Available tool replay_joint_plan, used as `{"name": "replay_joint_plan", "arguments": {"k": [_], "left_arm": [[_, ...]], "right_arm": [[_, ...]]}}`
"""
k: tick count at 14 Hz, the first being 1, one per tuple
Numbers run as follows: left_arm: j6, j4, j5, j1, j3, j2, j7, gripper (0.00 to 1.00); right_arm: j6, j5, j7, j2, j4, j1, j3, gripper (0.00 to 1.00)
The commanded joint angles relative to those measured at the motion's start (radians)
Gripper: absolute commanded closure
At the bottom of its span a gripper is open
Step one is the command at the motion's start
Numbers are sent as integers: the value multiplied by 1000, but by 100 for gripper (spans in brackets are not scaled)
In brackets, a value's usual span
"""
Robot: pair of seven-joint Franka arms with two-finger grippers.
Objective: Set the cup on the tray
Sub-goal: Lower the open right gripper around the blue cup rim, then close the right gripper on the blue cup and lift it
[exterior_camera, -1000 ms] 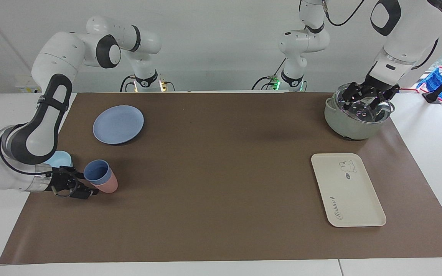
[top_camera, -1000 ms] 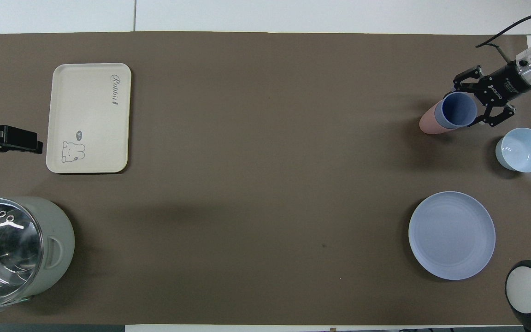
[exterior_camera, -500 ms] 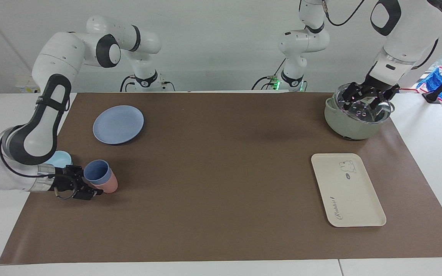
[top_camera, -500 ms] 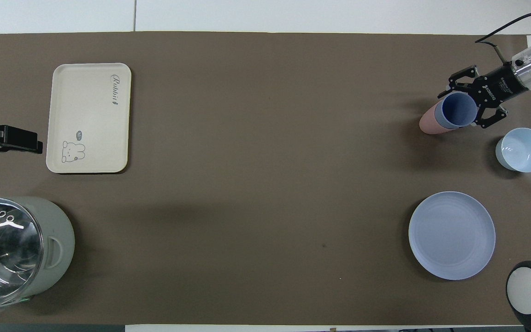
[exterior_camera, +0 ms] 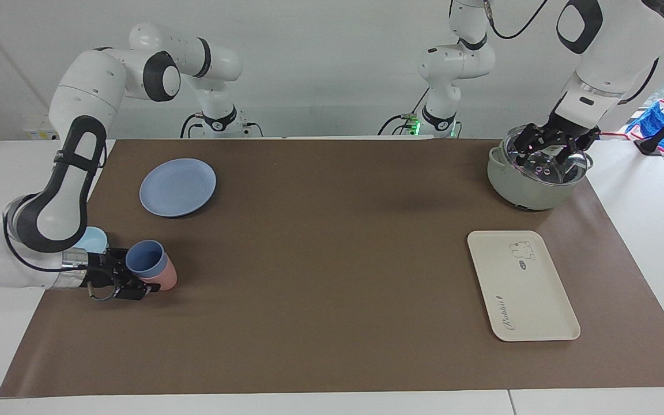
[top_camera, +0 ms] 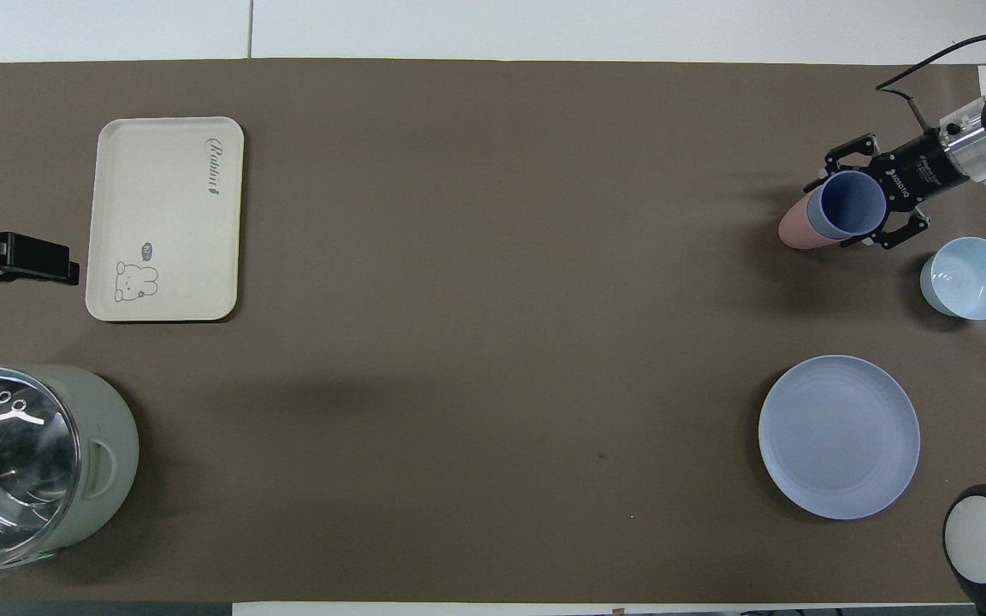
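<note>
The periwinkle-blue cup (exterior_camera: 146,257) (top_camera: 849,204) sits nested inside a pink tumbler (exterior_camera: 162,278) (top_camera: 795,231) at the right arm's end of the table. My right gripper (exterior_camera: 136,282) (top_camera: 859,204) is low at the cup, open, with one finger on each side of its rim. I cannot tell whether the fingers touch it. The cream tray (exterior_camera: 521,285) (top_camera: 165,219) with the rabbit drawing lies bare at the left arm's end. My left gripper (exterior_camera: 548,145) waits high beside the tray.
A light-blue bowl (exterior_camera: 94,238) (top_camera: 969,277) stands beside the cups, under the right arm. A round blue plate (exterior_camera: 177,187) (top_camera: 839,436) lies nearer to the robots. A grey-green pot (exterior_camera: 531,178) (top_camera: 74,462) with a glass lid stands nearer to the robots than the tray.
My right gripper has slid in along the table so that its fingers now flank the blue cup. The cups, the tray and the left arm have not moved.
</note>
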Motion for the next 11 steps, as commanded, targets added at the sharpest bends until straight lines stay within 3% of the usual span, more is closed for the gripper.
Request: {"name": "replay_joint_plan", "arguments": {"k": [1,7,8,9,10,11], "left_arm": [[-5,-22,-13,1,5,-26,-7,0],[-5,-22,-13,1,5,-26,-7,0],[-5,-22,-13,1,5,-26,-7,0],[-5,-22,-13,1,5,-26,-7,0],[-5,-22,-13,1,5,-26,-7,0],[-5,-22,-13,1,5,-26,-7,0]], "right_arm": [[27,25,16,-46,-75,-13,10,0],[54,61,17,-69,-136,-20,8,0],[54,61,17,-69,-136,-20,8,14],[53,61,17,-69,-136,-21,8,56],[53,68,19,-69,-136,-21,8,91],[51,72,19,-69,-136,-21,8,100]]}}
